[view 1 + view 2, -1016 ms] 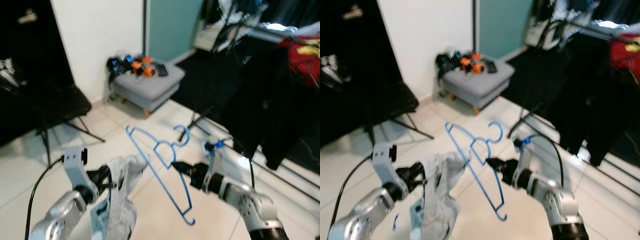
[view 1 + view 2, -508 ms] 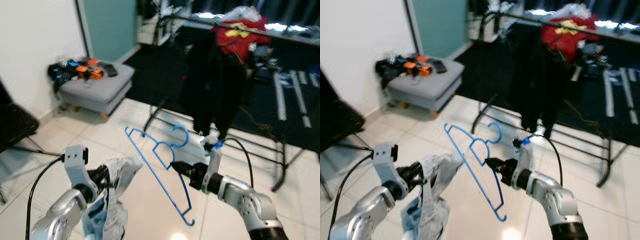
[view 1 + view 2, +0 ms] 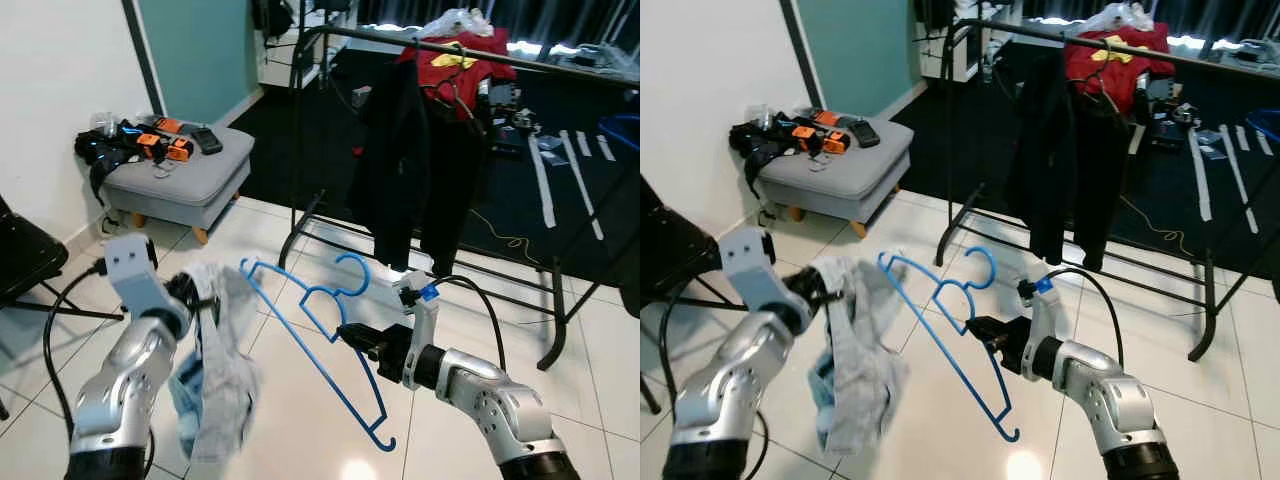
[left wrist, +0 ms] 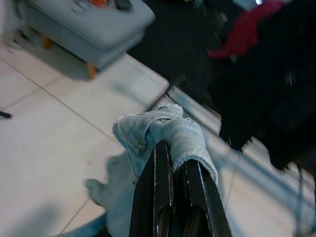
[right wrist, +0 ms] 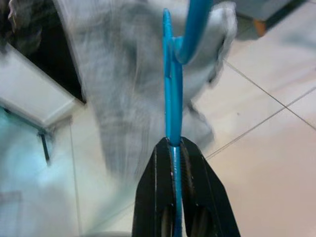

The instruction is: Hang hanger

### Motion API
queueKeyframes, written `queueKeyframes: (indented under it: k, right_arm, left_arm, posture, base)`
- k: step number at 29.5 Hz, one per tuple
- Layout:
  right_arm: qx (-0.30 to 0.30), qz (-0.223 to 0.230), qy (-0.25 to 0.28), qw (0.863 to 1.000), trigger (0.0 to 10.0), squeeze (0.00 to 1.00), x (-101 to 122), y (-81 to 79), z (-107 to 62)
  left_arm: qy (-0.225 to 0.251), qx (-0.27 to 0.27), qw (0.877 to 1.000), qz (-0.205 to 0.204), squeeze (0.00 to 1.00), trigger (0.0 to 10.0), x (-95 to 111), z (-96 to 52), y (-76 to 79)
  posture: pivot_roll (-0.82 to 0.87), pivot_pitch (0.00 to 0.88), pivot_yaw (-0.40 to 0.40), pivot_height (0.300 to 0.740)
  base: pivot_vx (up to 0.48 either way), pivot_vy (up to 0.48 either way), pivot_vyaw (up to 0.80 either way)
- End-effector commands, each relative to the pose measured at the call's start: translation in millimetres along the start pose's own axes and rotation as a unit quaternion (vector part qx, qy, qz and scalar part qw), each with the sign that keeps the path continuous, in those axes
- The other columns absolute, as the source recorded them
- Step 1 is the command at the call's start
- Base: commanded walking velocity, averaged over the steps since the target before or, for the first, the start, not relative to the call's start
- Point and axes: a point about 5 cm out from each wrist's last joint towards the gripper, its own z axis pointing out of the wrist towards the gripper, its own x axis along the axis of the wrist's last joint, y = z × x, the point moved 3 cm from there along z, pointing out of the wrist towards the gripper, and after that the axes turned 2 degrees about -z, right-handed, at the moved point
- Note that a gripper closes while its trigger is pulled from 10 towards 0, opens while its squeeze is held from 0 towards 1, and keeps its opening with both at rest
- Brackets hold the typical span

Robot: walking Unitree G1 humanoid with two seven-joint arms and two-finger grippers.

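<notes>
**Both arms loaded, rail not yet reached**

Now, in the left eye view, the right gripper is holding the blue hanger out in front of the robot, above the tiled floor. The hanger is tilting, with its hook up and toward the clothes rail, which is standing well apart behind it. The left gripper is carrying a grey garment that is hanging down just beside the hanger's upper arm.

In the right eye view, the same layout is showing, and the garment is swinging close to the hanger's long bar. I judge that the cloth could catch on the bar and pull the hanger askew.

In the left wrist view, the jaws are closed on a fold of the garment, and only a small fold is lying over the fingers, so it may slip out.

In the right wrist view, the jaws are pinched tightly on the thin blue bar. Since the grip is narrow, though close to the hook, the hanger may be rotating in the jaws when the hook is meeting the rail, and then miss it.
</notes>
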Motion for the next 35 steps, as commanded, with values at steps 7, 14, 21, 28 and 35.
queueKeyframes:
  k: [7, 14, 21, 28, 35]
  right_arm:
    - [0.013, -0.101, -0.041, 0.994, 10.0, 0.0, 18.5, 8.5, -29.9]
    - [0.081, -0.144, -0.064, 0.984, 10.0, 0.0, 27.2, -13.1, -43.2]
    - [0.173, -0.164, -0.073, 0.969, 10.0, 0.0, 31.9, -49.8, -45.0]
    - [0.198, -0.171, -0.08, 0.962, 10.0, 0.0, 34.5, -58.3, -48.2]
    - [0.134, -0.189, -0.1, 0.968, 10.0, 0.0, 34.3, -43.8, -36.7]
  left_arm:
    - [0.044, 0.08, 0.995, -0.04, 0.0, 10.0, 30.9, 11.9, 0.5]
    - [0.048, 0.067, 0.995, -0.052, 0.0, 10.0, 35.0, 18.6, 29.3]
    - [0.045, 0.056, 0.996, -0.061, 0.0, 10.0, 37.3, 21.1, 54.4]
    - [0.044, 0.054, 0.995, -0.065, 0.0, 10.0, 38.3, 20.7, 60.1]
    - [0.044, 0.044, 0.995, -0.073, 0.0, 10.0, 39.4, 17.1, 72.7]
  posture:
    - [-0.09, 0.055, 0.018, 0.74]
    - [-0.1, 0.051, 0.036, 0.74]
    - [-0.1, 0.048, 0.042, 0.74]
    - [-0.09, 0.044, 0.043, 0.74]
    - [-0.09, 0.042, 0.042, 0.74]
  base:
    - [0.0, 0.0, 0.0]
    - [0.0, 0.0, 0.0]
    - [0.0, 0.0, 0.0]
    - [0.0, 0.0, 0.0]
    - [0.0, 0.0, 0.0]
